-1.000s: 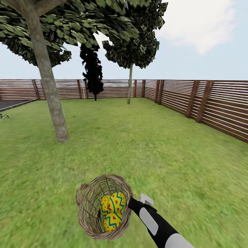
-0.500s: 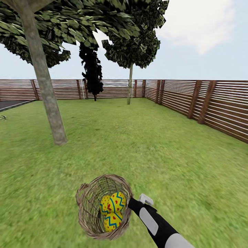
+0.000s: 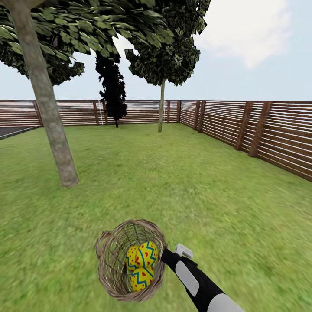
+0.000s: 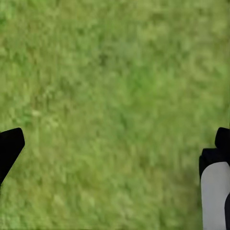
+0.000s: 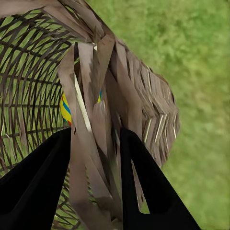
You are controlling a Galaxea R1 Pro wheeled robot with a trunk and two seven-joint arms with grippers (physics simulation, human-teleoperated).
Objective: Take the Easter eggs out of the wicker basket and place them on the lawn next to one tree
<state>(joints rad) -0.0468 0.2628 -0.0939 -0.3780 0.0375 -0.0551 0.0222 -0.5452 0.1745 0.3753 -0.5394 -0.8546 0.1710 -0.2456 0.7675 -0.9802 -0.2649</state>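
The wicker basket [image 3: 130, 223] is low in the head view, tilted toward me, with three Easter eggs [image 3: 147, 253] inside, yellow with blue zigzags. My right gripper [image 3: 164, 255] is shut on its braided rim [image 5: 143, 110]. In the right wrist view the two black fingers [image 5: 43, 177] straddle the rim, and a bit of egg [image 5: 65, 109] shows through the weave. My left gripper [image 4: 115, 148] is open over bare lawn [image 4: 115, 96]. The thick-trunked tree [image 3: 47, 108] stands ahead to the left on the lawn [image 3: 182, 186].
A thin-trunked tree [image 3: 161, 106] and a narrow black tree [image 3: 112, 91] stand at the back. A brown slat fence [image 3: 260, 130] runs along the right and far sides. Dark asphalt [image 3: 11, 131] lies at the far left.
The whole head view has shifted, so the camera has moved: the thick trunk now sits further left and lower. The basket, eggs and right arm keep the same place in view.
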